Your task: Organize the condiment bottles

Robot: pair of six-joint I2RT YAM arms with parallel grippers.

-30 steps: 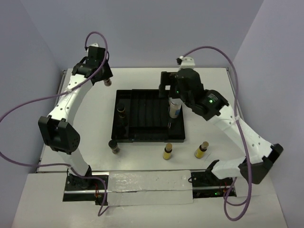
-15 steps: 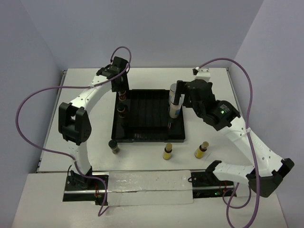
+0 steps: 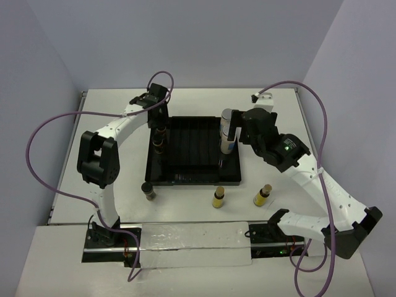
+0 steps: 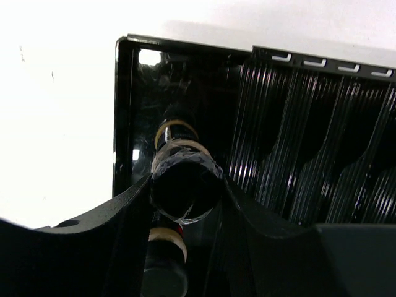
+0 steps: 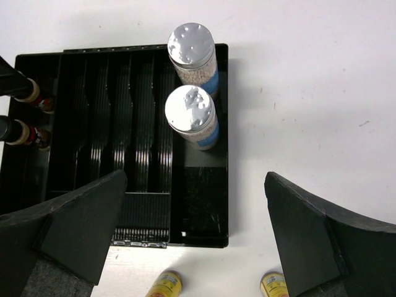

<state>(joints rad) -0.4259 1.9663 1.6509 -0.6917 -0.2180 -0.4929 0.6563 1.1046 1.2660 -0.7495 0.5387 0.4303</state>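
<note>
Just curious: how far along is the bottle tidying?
Done: two silver-capped bottles and one dark jar stand in the black tray. In hand: the left gripper holds a second dark jar at its left compartment. Left: a third dark jar and two yellow bottles outside.

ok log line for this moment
left hand: shut on dark bottle over tray | right hand: open above tray | outside tray: two yellow bottles

A white table [image 3: 204, 102] sits between lavender walls [image 3: 216, 37].

Two grey-capped bottles [image 5: 191, 114] stand in the black tray's [image 5: 201, 210] right compartment, end effector [image 5: 193, 232] spread wide.
</note>
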